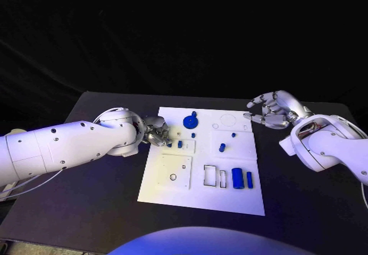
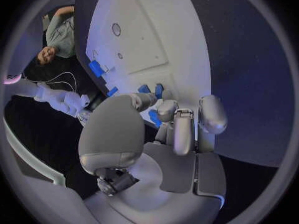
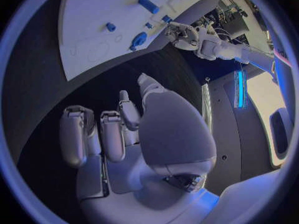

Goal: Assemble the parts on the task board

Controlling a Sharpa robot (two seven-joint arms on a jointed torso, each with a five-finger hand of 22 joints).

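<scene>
The white task board (image 1: 173, 196) lies mid-table. On it are a round blue part (image 1: 190, 122), small blue pegs (image 1: 222, 147) and a blue cylinder (image 1: 237, 178) beside a thin blue bar (image 1: 249, 179). My left hand (image 1: 156, 130) is over the board's left edge, fingers curled. In the left wrist view its thumb and a finger (image 2: 167, 110) pinch a small blue part (image 2: 154, 117), with two more blue parts (image 2: 159, 90) just beyond on the board (image 2: 143, 35). My right hand (image 1: 270, 110) hangs off the board's far right corner, fingers curled in around nothing (image 3: 118, 129).
The board has a square recessed plate (image 1: 175, 171) at its near left and narrow rectangular slots (image 1: 210, 175) near the cylinder. Black table (image 1: 92, 212) surrounds it. The right wrist view shows the board (image 3: 106, 15) and my left hand (image 3: 184, 35) beyond.
</scene>
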